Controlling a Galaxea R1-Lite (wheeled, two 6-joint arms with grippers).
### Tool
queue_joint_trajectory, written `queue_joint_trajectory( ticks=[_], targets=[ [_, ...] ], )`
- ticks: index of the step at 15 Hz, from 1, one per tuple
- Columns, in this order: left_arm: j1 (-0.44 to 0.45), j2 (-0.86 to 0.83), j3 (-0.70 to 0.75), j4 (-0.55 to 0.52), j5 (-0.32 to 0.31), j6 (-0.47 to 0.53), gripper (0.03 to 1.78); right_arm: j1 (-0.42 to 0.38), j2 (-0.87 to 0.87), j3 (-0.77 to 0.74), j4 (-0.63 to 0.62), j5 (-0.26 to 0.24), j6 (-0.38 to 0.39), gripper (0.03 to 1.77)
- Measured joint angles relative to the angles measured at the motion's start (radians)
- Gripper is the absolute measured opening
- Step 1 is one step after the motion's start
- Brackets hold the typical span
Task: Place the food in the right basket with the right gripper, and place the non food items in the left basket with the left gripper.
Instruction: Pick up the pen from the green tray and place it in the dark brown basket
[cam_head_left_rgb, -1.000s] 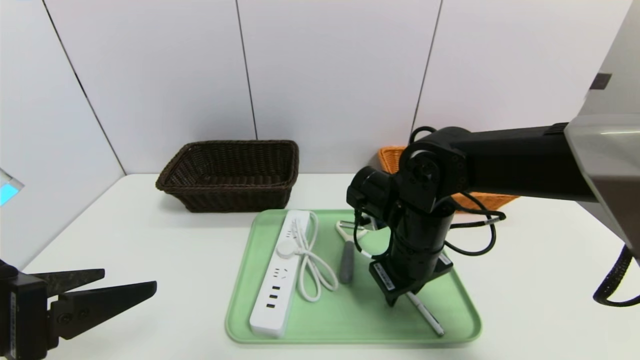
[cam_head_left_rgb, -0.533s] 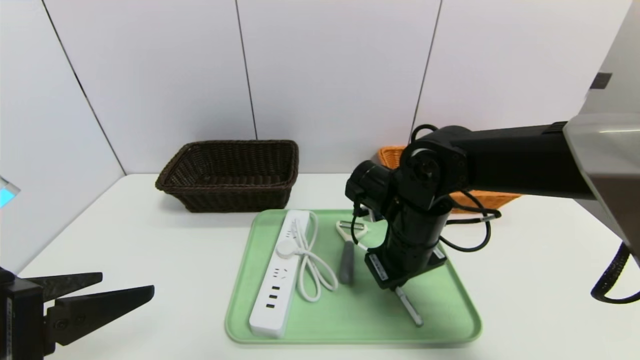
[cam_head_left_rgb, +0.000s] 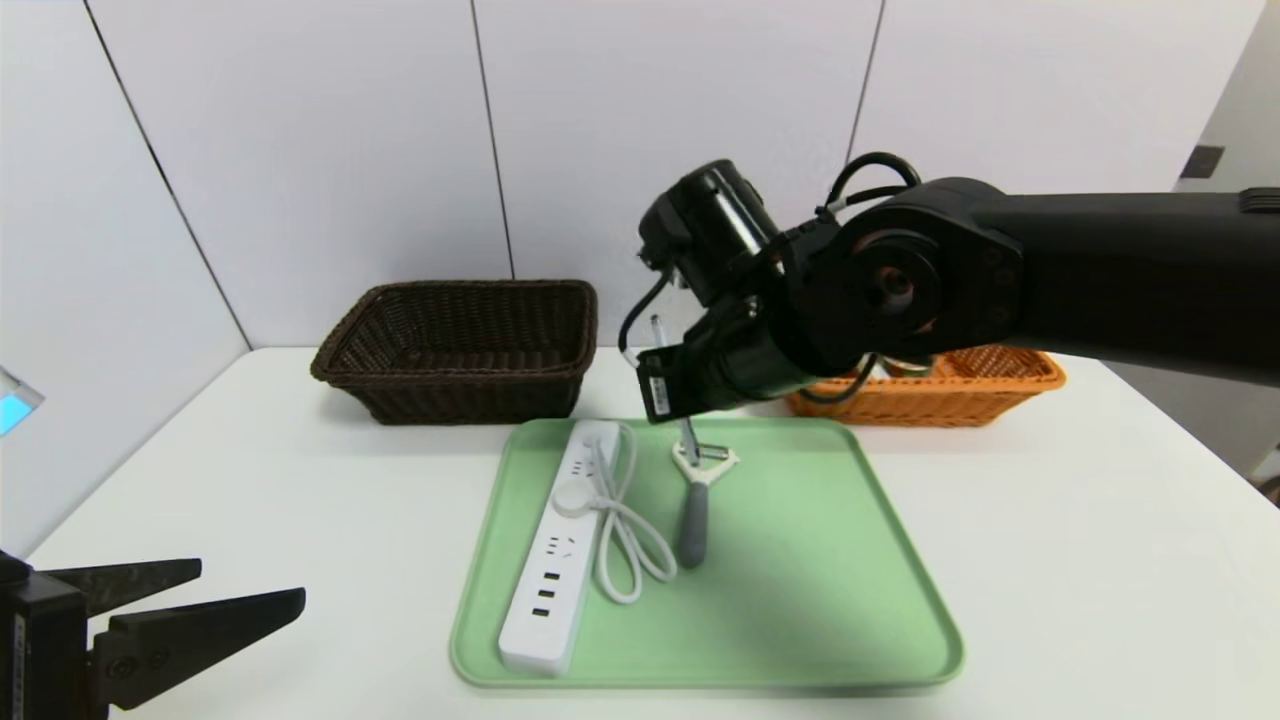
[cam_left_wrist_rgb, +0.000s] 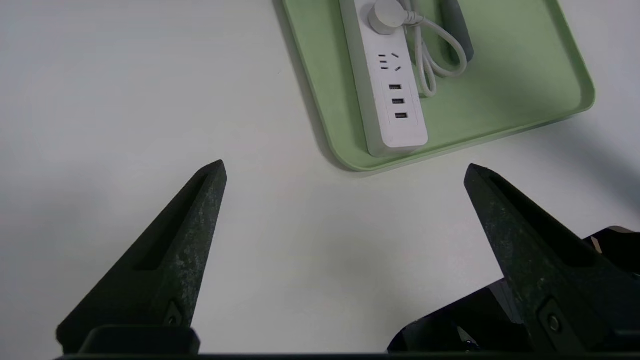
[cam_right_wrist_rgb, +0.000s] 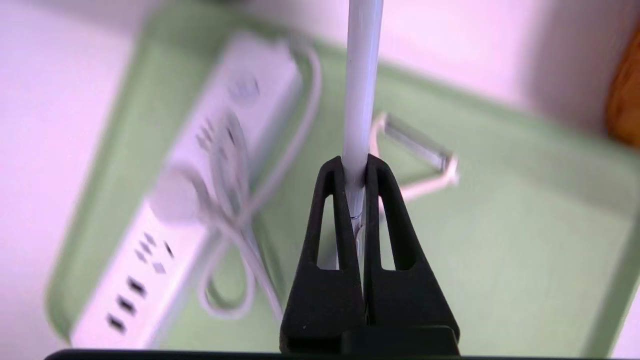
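The right gripper (cam_right_wrist_rgb: 356, 167) hangs in the air above the far end of a green tray (cam_head_left_rgb: 800, 620), its two black fingers pinched tight on a thin white pen (cam_right_wrist_rgb: 361, 90). In the wrist view the pen runs straight out past the fingertips, over the tray. In the head view the gripper (cam_head_left_rgb: 672, 400) is mostly hidden behind its own wrist, and only short lengths of the pen (cam_head_left_rgb: 688, 435) show above and below it.

On the tray, a white power strip (cam_head_left_rgb: 552, 560) lies lengthwise along the left side with its looped white cord (cam_head_left_rgb: 625, 535) beside it. A peeler with a grey handle (cam_head_left_rgb: 692, 510) lies just to the right of the cord, its blade end pointing to the back.

A dark brown basket (cam_head_left_rgb: 460, 345) stands behind the tray to the left, and an orange basket (cam_head_left_rgb: 960, 385) behind it to the right, partly covered by the right arm.

The left gripper (cam_head_left_rgb: 250, 590) waits high over the white table (cam_head_left_rgb: 250, 470) at the near left, well apart from the tray, jaws spread wide and holding nothing.
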Motion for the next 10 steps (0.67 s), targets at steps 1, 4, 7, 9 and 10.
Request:
queue_joint_trajectory(
  ticks=[1, 4, 7, 9, 10],
  targets=[
    [0.0, 0.0, 0.0, 0.002, 0.0, 0.001, 1.69, 0.003, 0.003, -0.007, -0.072, -0.014, -0.009, 0.08],
    [-0.001, 0.003, 0.001, 0.003, 0.0, 0.001, 1.69, 0.001, 0.031, -0.037, -0.312, -0.028, -0.046, 0.08],
    [-0.001, 0.004, 0.002, 0.002, 0.0, 0.004, 1.69, 0.002, 0.077, -0.049, -0.522, -0.029, -0.087, 0.08],
    [-0.001, 0.002, 0.007, 0.002, 0.0, 0.006, 1.69, 0.004, 0.113, -0.05, -0.664, -0.031, -0.128, 0.08],
    [-0.001, 0.001, 0.009, 0.002, 0.0, 0.007, 1.69, 0.005, 0.131, -0.051, -0.726, -0.032, -0.141, 0.08]
  ],
)
